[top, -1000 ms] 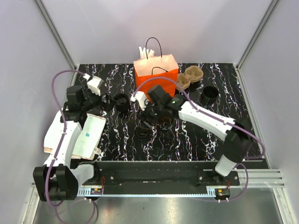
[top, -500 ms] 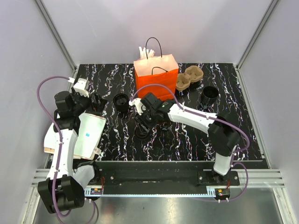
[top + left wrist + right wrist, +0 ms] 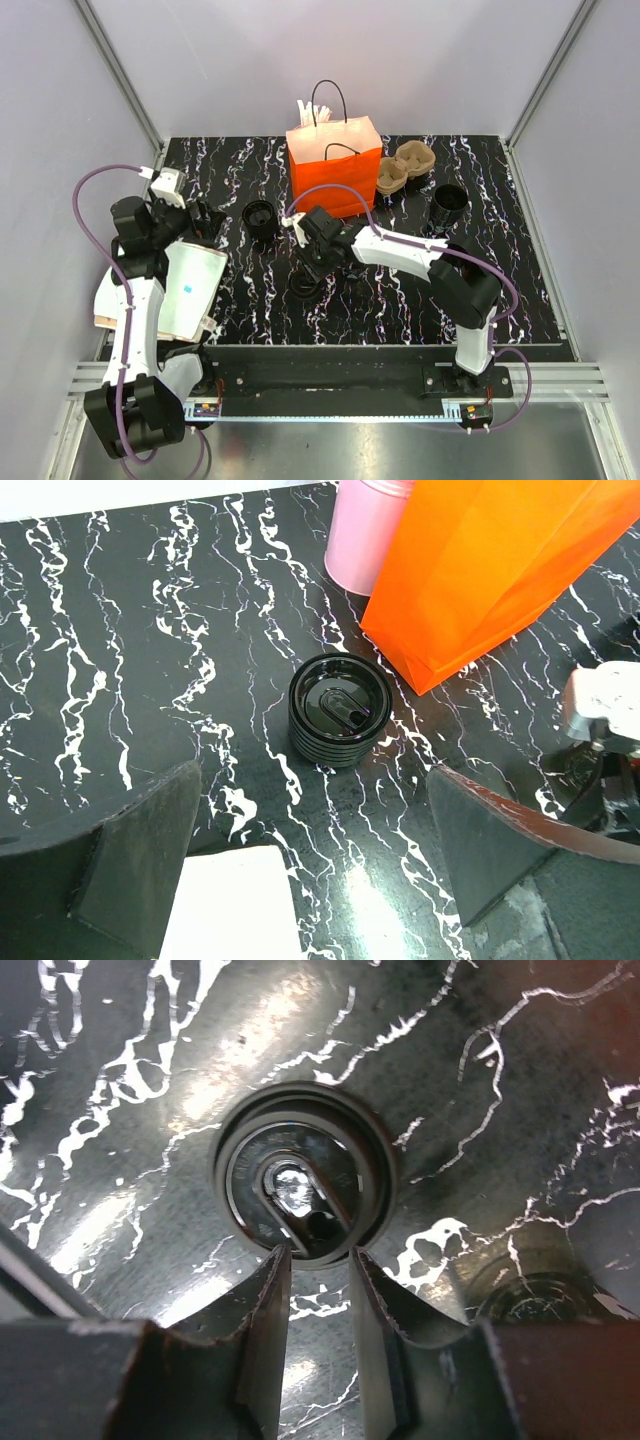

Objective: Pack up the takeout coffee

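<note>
A small round black lid lies flat on the marbled table in front of the orange paper bag [image 3: 335,165]. My right gripper [image 3: 310,264] hangs straight over it. Its jaws [image 3: 318,1255] stand narrow, with a gap of bare table between them and both tips at the lid's near rim, not around it. My left gripper [image 3: 205,222] is wide open at the left [image 3: 320,880], well short of a squat ringed stack of black lids [image 3: 338,710], with nothing between its fingers.
A taller black cup stack [image 3: 448,205] and a brown pulp cup carrier [image 3: 405,165] stand at the right of the bag. Another small black round piece [image 3: 352,265] lies close to the lid. A white paper sheet [image 3: 190,290] lies by my left arm. A pink cylinder [image 3: 365,530] stands beside the bag.
My right gripper has moved down over the small black lid, and its jaws have narrowed. My left arm has drawn back to the left, still open.
</note>
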You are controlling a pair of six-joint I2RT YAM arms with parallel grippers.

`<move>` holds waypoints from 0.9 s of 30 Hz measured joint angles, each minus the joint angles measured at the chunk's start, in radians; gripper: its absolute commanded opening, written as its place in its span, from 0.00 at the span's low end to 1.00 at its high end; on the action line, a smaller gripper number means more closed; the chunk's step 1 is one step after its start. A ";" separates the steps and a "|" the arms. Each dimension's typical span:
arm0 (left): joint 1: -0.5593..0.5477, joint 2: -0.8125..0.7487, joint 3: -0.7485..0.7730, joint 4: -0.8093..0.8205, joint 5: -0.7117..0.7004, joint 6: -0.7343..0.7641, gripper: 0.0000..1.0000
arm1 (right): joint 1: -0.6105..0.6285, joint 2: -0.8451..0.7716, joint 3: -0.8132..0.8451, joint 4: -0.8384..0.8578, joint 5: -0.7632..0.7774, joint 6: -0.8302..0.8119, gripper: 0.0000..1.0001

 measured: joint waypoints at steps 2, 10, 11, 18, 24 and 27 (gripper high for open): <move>0.004 0.000 0.000 0.000 0.010 -0.004 0.99 | 0.000 0.000 -0.010 0.004 0.015 0.007 0.35; 0.015 0.000 0.000 0.000 0.034 -0.008 0.99 | 0.000 0.013 -0.019 0.012 0.058 0.023 0.31; 0.017 0.000 0.000 0.001 0.038 -0.008 0.99 | 0.000 0.014 -0.019 0.012 0.058 0.025 0.31; 0.021 0.000 0.000 0.001 0.047 -0.014 0.99 | 0.000 0.035 -0.019 0.017 0.058 0.033 0.31; 0.025 0.000 0.000 0.001 0.048 -0.015 0.99 | 0.004 0.043 -0.019 0.017 0.058 0.033 0.28; 0.025 0.000 0.000 0.002 0.049 -0.016 0.99 | 0.009 0.043 -0.019 0.017 0.058 0.033 0.23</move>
